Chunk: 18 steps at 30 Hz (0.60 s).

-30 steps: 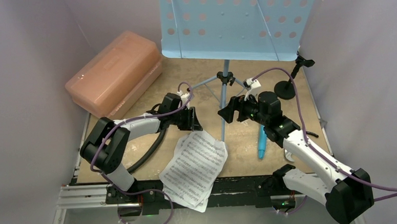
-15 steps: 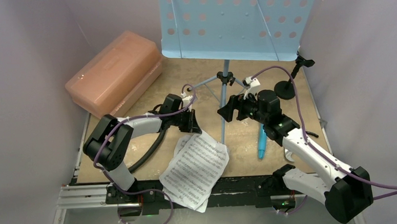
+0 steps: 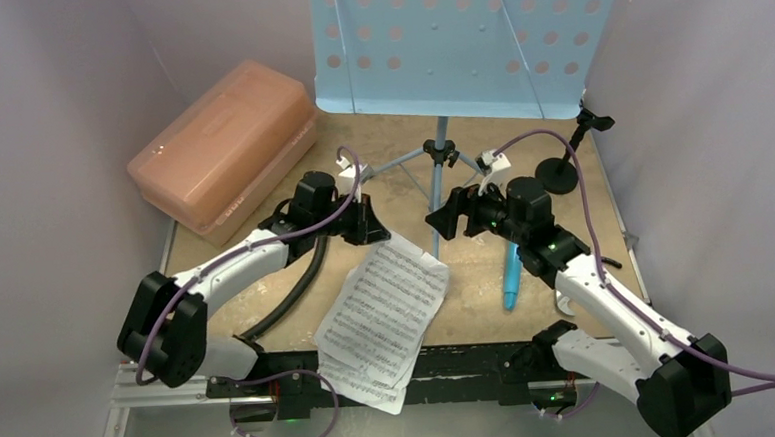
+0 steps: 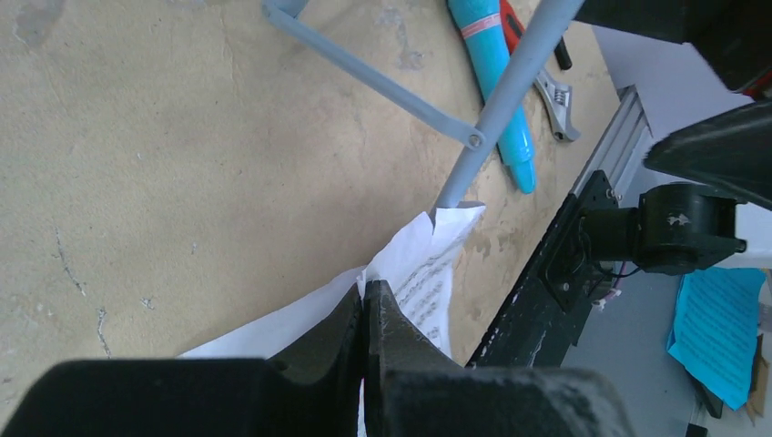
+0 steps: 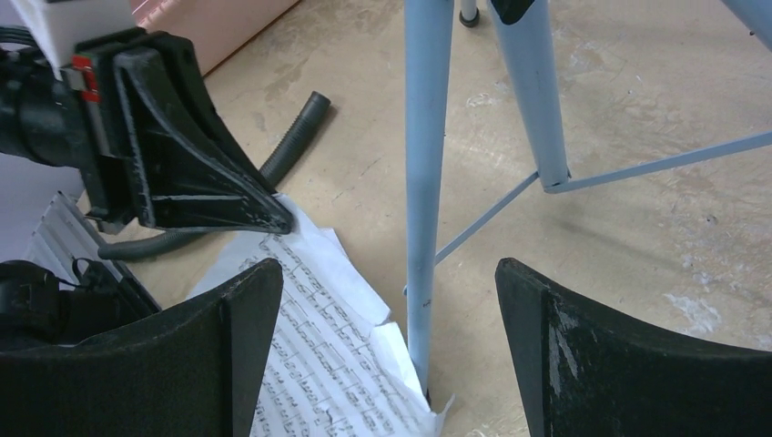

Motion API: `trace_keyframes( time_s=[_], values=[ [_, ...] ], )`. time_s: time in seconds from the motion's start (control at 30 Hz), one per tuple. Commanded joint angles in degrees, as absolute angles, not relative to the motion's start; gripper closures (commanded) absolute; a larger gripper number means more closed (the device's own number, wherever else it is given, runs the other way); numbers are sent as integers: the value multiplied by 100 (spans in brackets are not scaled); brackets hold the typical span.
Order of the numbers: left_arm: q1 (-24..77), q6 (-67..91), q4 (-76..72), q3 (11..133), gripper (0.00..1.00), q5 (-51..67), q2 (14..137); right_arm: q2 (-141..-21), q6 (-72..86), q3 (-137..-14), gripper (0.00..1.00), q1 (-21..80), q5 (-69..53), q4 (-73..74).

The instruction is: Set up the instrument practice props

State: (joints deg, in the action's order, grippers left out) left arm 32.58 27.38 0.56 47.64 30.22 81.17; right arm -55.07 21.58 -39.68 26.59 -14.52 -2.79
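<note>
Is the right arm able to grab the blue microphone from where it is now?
Probably yes. The blue microphone lies uncovered close by, and the right hand is open and empty. It straddles the stand leg, though, so it would have to back away first.

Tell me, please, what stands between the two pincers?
A light-blue tripod leg of the music stand, in the top view; left pincer shut on the sheet music, right pincer open.

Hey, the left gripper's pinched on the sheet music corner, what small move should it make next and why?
Probably lift it slightly, straight up. The left gripper is shut on a corner of the sheet music, while the rest lies on the table with another corner beside the tripod leg; rising first should clear that leg.
</note>
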Motion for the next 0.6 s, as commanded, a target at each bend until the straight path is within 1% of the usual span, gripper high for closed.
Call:
trace_keyframes(
  time_s=[0.0,0.27,0.57],
  values=[
    [3226,2628,325,4943,100,2825,7583,-5292,2034,-4161,11,2672,-1682,-344],
    [3212,2887,310,5015,100,2333,6682,-5008,1866,-4108,10,2672,-1934,-534],
    [3217,2788,-390,4961,100,2216,5873,-4565,1578,-3991,10,2676,-2183,-839]
  ],
)
